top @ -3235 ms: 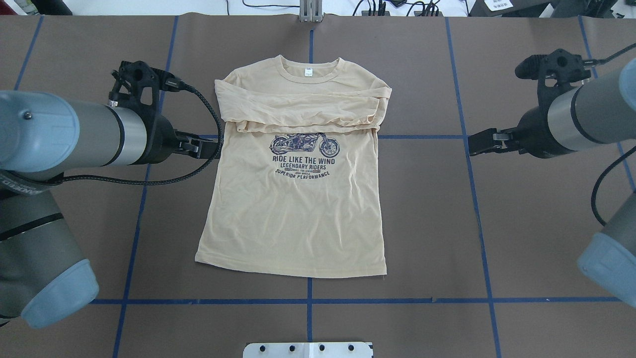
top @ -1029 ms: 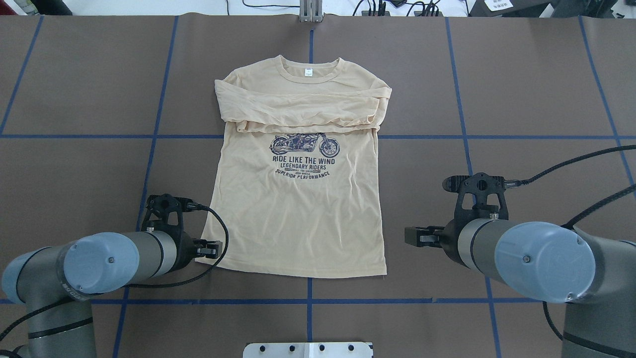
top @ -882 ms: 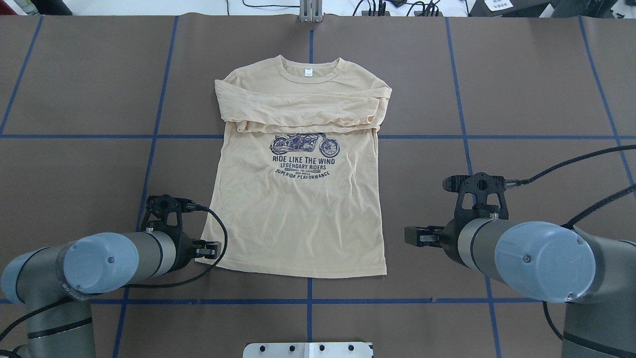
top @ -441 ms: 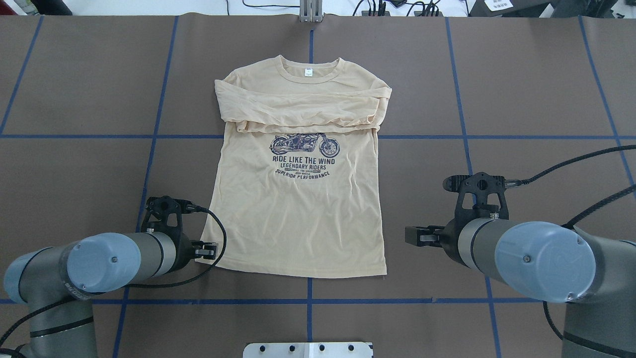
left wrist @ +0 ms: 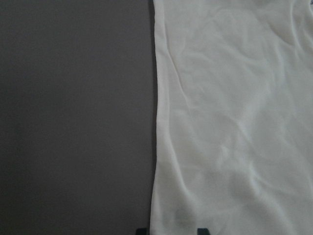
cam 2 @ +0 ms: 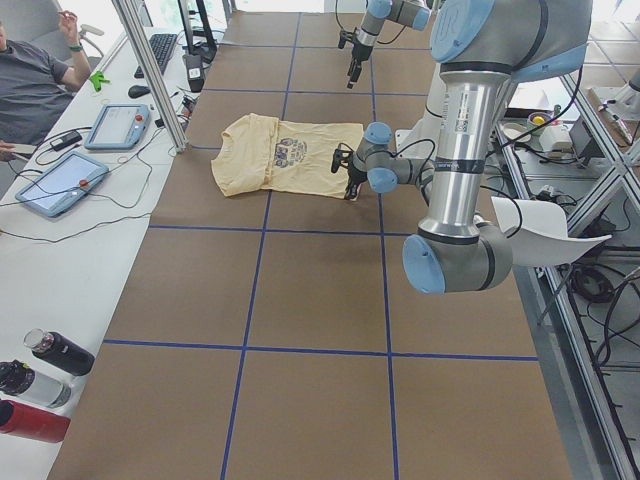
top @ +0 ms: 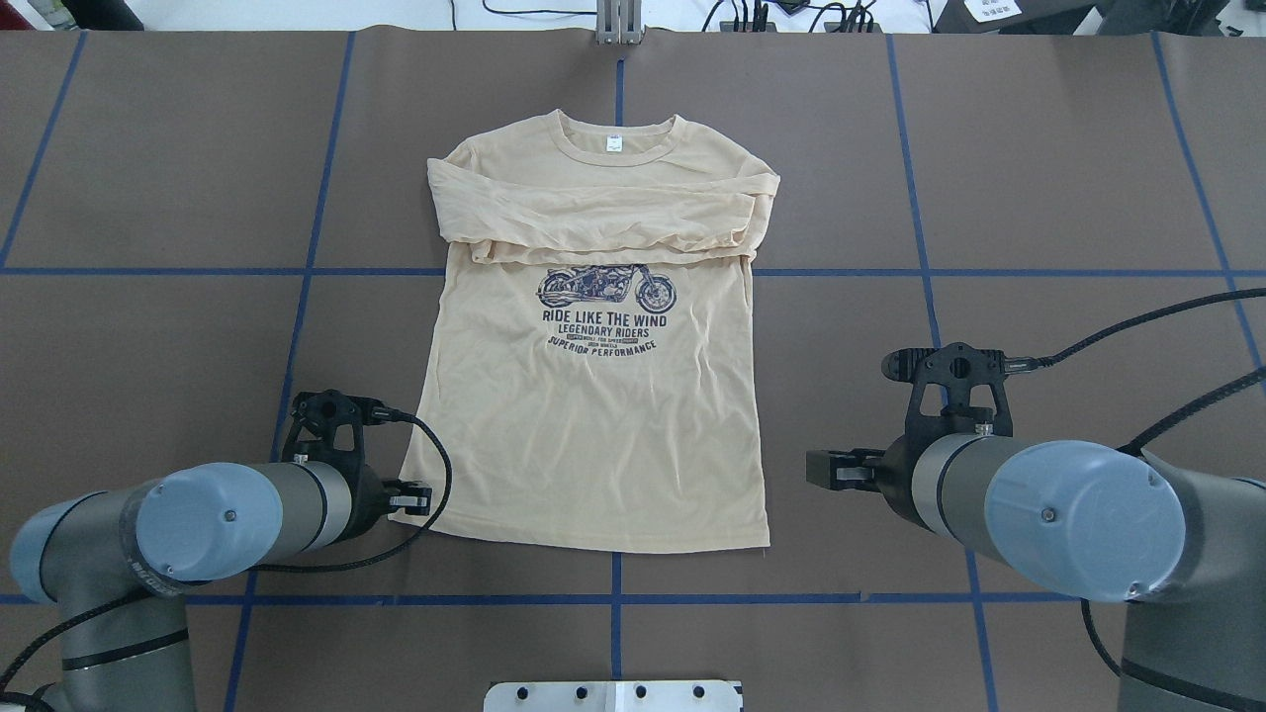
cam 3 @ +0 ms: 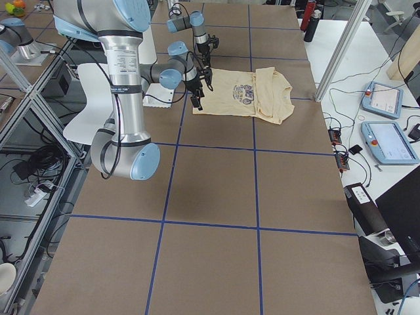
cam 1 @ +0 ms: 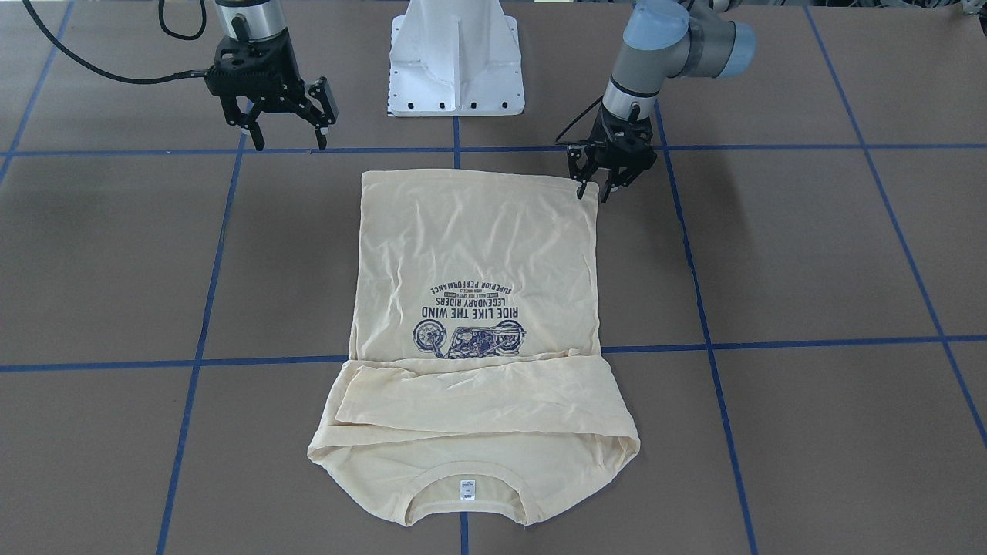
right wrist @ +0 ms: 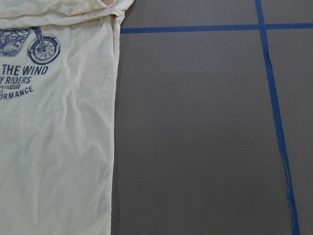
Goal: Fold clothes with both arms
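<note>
The cream-yellow shirt [top: 593,425] lies flat on the brown table, print up, with its sleeves folded across the chest and the neck label at the far end. My left gripper [top: 423,499] is low at the hem's left corner. It is open in the front view [cam 1: 592,194]. In the left wrist view its fingertips [left wrist: 200,230] straddle the shirt's side edge [left wrist: 234,122]. My right gripper [top: 819,470] is open and empty in the front view [cam 1: 287,142], held off the cloth a short way right of the hem's right corner. The right wrist view shows the shirt's side edge [right wrist: 54,147] and no fingers.
The white pedestal base [cam 1: 456,62] stands just behind the hem. Blue tape lines [top: 930,297] grid the table. A side bench with tablets [cam 2: 60,180], bottles [cam 2: 50,355] and a seated operator [cam 2: 30,80] runs along the far side.
Since 3.2 s ago both arms have come back from beside the sleeves to the hem corners. In the last second the left gripper has barely moved; the right has stayed still.
</note>
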